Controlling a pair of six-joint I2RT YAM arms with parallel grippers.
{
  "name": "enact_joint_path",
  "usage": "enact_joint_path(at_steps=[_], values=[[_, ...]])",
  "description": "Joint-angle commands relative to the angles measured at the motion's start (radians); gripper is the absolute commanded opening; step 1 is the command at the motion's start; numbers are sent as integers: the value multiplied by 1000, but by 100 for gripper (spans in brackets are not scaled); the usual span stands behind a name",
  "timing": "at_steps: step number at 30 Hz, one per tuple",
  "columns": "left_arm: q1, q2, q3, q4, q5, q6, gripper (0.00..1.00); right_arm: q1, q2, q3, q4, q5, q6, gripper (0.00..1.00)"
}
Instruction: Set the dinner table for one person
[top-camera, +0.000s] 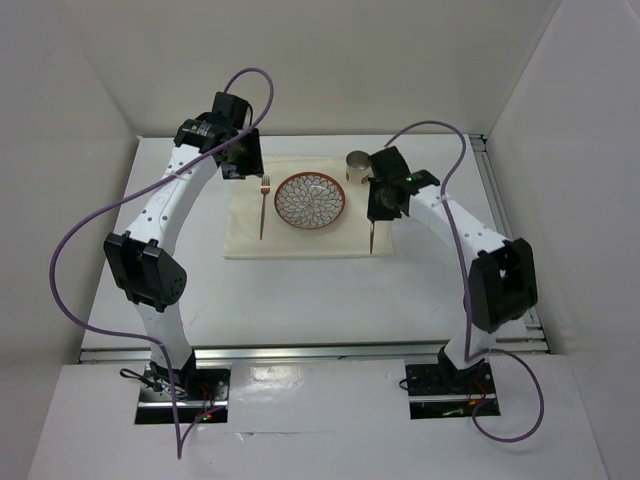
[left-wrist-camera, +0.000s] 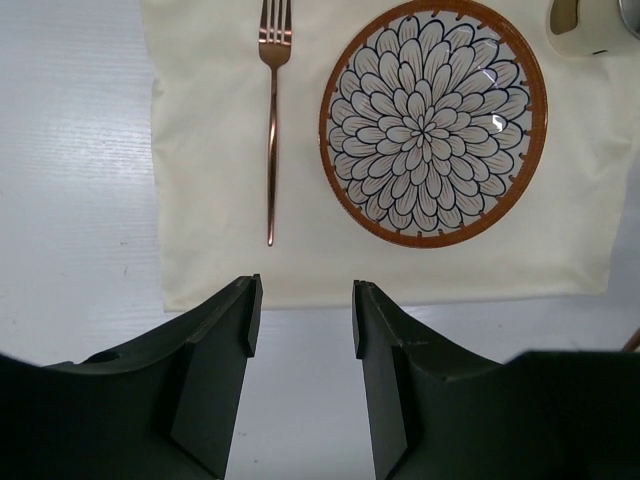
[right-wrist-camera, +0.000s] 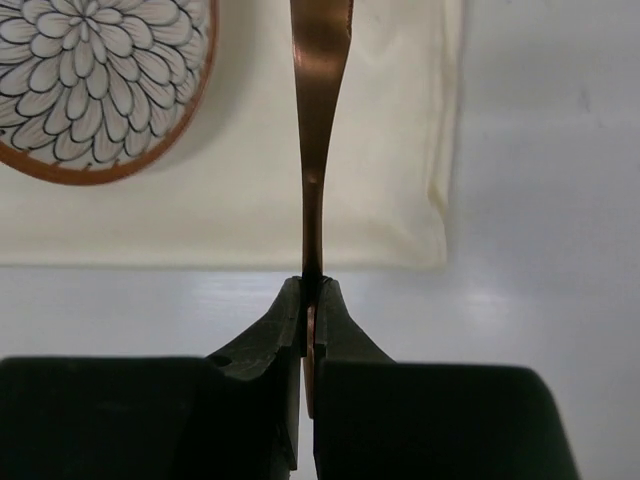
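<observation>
Dinner table: your white dinner table (top-camera: 300, 300) fills the floor of the top view, with both arm bases at its near edge.
Placemat: a cream placemat (top-camera: 300, 243) lies flat on the far middle of the table.
Plate: a plate (left-wrist-camera: 432, 122) with a flower pattern and a brown rim sits at the centre of the placemat.
Fork: a copper fork (left-wrist-camera: 272, 140) lies on the cloth just left of the plate, apart from it, tines toward the far side.
Cup: a metal cup (top-camera: 357, 165) stands at the plate's far right, close beside its rim.
Left gripper: your left gripper (left-wrist-camera: 303, 290) is released, jaws standing apart, and hangs high over the left part of the placemat, near the fork.
Right gripper: your right gripper (right-wrist-camera: 312, 285) is clenched on the end of a copper utensil (right-wrist-camera: 318, 100).
Copper utensil: it runs from the fingers out over the right strip of the placemat, right of the plate. You cannot tell which kind of cutlery it is, nor whether it touches the cloth.
</observation>
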Motion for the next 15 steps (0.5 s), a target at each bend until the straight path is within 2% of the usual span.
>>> enact_joint_path(at_steps=[1,6,15], values=[[-2,-40,14,2,-28,-7,58,-58,153,114,55,-194,-202,0],[-2,-52,-6,2,-40,3,58,-104,308,243,45,-303,-278,0],[-2,-52,3,-27,-58,12,58,-124,487,410,12,-294,-298,0]])
